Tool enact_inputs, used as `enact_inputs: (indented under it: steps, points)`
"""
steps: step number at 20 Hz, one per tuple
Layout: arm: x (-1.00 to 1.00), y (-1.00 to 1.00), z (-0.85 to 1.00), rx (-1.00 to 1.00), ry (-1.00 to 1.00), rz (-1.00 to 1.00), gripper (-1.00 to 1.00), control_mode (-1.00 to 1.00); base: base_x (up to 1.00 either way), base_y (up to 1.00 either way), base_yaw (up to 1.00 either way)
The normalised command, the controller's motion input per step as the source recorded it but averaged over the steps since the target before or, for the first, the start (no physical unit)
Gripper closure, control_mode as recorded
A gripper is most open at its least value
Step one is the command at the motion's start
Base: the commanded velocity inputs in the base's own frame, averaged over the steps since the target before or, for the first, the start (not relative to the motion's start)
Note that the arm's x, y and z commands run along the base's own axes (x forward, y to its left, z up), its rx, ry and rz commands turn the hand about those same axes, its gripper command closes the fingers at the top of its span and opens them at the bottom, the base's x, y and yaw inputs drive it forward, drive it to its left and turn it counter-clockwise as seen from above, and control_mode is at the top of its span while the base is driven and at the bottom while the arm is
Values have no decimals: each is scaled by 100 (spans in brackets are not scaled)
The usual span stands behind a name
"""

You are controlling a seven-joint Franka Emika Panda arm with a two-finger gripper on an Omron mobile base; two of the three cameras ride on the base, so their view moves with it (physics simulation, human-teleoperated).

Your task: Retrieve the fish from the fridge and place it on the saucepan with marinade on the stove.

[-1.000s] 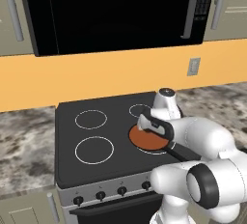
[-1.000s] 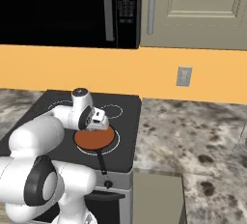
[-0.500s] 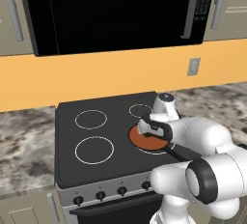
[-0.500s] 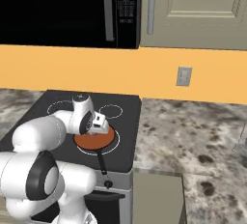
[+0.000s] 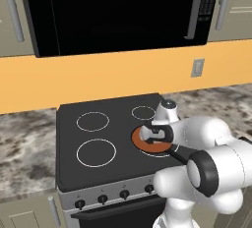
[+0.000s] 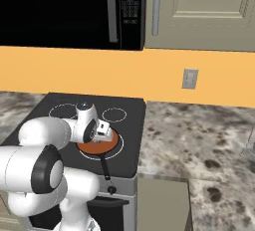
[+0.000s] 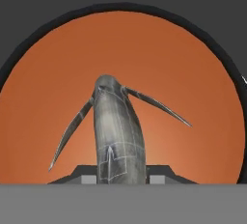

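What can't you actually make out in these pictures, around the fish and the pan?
- Fish: in the hand view its lower end is cut off between the fingers; in the left base view the hand covers it.
- Whether the fish touches the marinade: no view shows a gap or contact.
- Saucepan: the arm hides part of it in the right base view; the rim is cut off at the sides in the hand view.
- Stove knob markings: too small.

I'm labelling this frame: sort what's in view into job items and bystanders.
Job items: fish, held in the shut end effector; saucepan with marinade; stove.
Bystanders: microwave, wall outlet, counter, cabinet door.
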Motion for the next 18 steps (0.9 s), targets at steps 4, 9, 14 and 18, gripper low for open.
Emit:
enact_inputs:
  steps: [4,9,14,18]
  points:
    - [11,0,-7,0,0,0,100,-100,0,0,0]
    - [14,2,-1,0,0,0,100,-100,0,0,0]
    - [5,5,-4,0,0,0,100,-100,0,0,0]
    - [1,7,-13,0,0,0,-100,-100,0,0,0]
